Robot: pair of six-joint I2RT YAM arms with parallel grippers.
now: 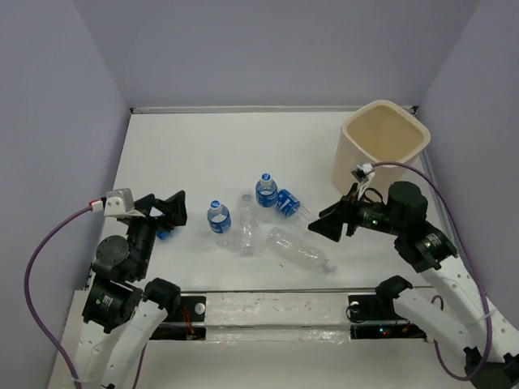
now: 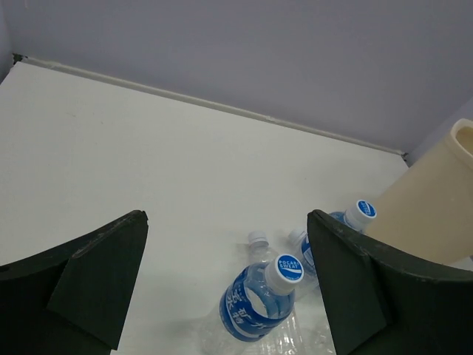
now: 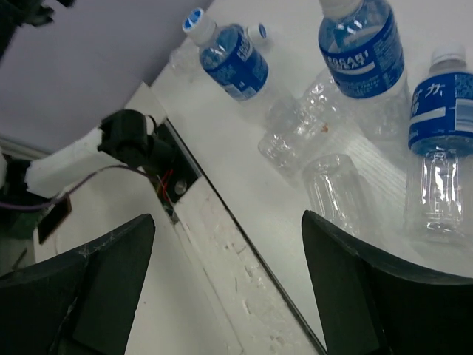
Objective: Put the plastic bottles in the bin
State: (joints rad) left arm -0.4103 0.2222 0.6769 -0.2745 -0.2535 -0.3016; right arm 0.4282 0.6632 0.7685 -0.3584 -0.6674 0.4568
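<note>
As it gapes, the right end effector (image 1: 323,224) hovers beside plastic bottles (image 1: 298,250).

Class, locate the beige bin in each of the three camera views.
Top external: the bin stands at the upper right.
Left wrist: the bin is cut off by the right edge.
Right wrist: not in view.
Shared landmark: the blue-labelled bottles, seen in all three views.

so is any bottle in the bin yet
No, the top view shows the bin bare inside, and the bottles are out on the table.
</note>
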